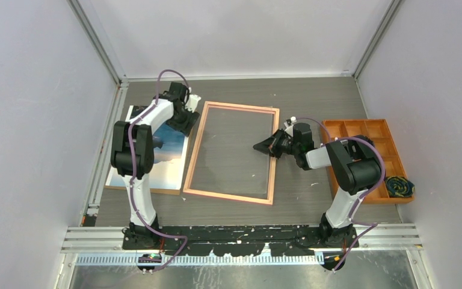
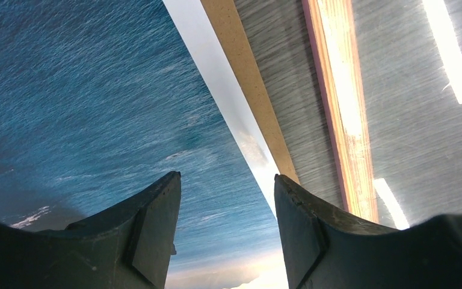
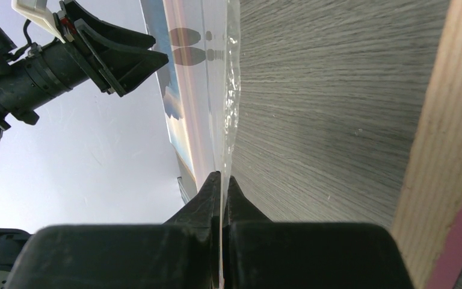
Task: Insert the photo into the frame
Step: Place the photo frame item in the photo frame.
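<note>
The photo (image 1: 171, 158), a blue sea print with a white border, lies face up on a brown backing board (image 1: 144, 190) at the left. The frame (image 1: 231, 197) lies flat mid-table, its tan wooden side up. My left gripper (image 1: 186, 126) hovers open over the photo's right edge (image 2: 84, 90), one finger above the print, the other above the border beside the frame rail (image 2: 343, 90); nothing is between them (image 2: 227, 177). My right gripper (image 1: 261, 146) reaches in over the frame's right side, shut (image 3: 223, 177) on the thin clear pane (image 3: 224, 90), seen edge-on.
An orange compartment tray (image 1: 367, 129) stands at the right, with a dark coiled item (image 1: 399, 186) at its near corner. Grey walls close in the table on three sides. The left gripper (image 3: 156, 51) shows across from the right wrist.
</note>
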Controlling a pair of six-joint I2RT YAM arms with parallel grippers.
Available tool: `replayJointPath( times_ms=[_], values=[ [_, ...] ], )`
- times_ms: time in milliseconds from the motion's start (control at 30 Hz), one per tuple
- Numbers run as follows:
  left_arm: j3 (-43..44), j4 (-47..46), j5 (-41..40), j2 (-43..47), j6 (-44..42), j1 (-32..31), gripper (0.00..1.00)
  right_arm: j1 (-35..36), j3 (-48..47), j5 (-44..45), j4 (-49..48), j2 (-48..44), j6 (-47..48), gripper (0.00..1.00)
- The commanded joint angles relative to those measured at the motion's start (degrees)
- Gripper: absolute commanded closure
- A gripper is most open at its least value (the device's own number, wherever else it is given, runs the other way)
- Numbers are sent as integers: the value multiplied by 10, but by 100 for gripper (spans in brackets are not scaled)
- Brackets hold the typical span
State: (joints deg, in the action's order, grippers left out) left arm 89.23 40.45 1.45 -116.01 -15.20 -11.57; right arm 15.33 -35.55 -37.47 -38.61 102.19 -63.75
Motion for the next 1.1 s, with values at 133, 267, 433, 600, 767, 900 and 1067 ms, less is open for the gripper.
replayJointPath(
  times_ms=[133, 267, 433, 600, 767, 900, 1067],
  values=[
    [-2, -21, -8, -4, 2, -12, 40, -9, 2, 7, -40, -1, -2, 99],
    [-8, -28, -8, -5, 1, -17, 40, -10, 4, 18, -47, 1, -5, 99],
    [-10, -29, -8, -5, -5, -20, 40, -11, 3, 16, -68, 16, -18, 99],
    [-17, -38, -9, -5, -10, -20, 40, -13, 5, 20, -75, 23, -22, 99],
    [-17, -41, -10, -10, -9, -20, 40, -17, 12, 23, -93, 27, -30, 99],
    [-13, -39, -9, -14, -8, -20, 40, -17, 9, 22, -92, 28, -31, 99],
    [-9, -38, -9, -15, -10, -21, 40, -17, 6, 22, -74, 22, -24, 99]
  ],
)
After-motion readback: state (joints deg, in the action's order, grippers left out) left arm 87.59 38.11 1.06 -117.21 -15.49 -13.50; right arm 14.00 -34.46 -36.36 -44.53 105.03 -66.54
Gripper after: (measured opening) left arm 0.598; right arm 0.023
